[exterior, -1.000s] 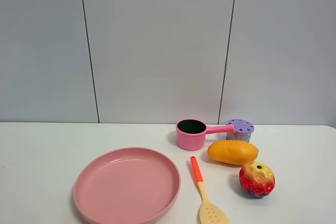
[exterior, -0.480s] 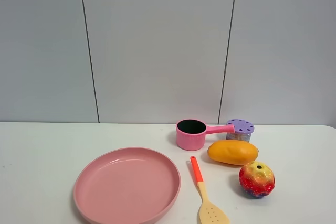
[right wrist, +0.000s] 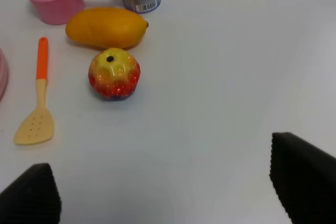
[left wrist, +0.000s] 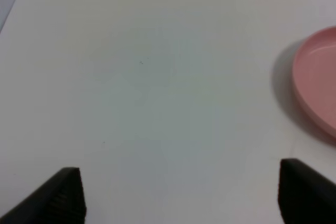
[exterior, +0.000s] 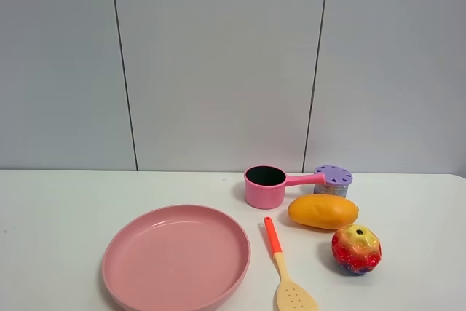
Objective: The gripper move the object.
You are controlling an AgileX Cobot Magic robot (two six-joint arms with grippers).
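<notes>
The smooth oval yellow-orange mango (exterior: 322, 210) lies on the white table, just right of the pink saucepan (exterior: 265, 186); it also shows in the right wrist view (right wrist: 106, 27). Neither arm shows in the exterior high view. My right gripper (right wrist: 168, 192) is open and empty, its black fingertips (right wrist: 299, 174) wide apart, well back from the mango over bare table. My left gripper (left wrist: 181, 192) is open and empty, fingertips (left wrist: 63, 195) wide apart over bare table beside the pink plate (left wrist: 317, 85).
A large pink plate (exterior: 176, 256) lies left of centre. An orange-handled spatula (exterior: 284, 271) lies beside it. A round red-yellow bumpy fruit (exterior: 356, 248) sits in front of the mango. A purple-lidded can (exterior: 333, 179) stands behind the mango, by the saucepan handle.
</notes>
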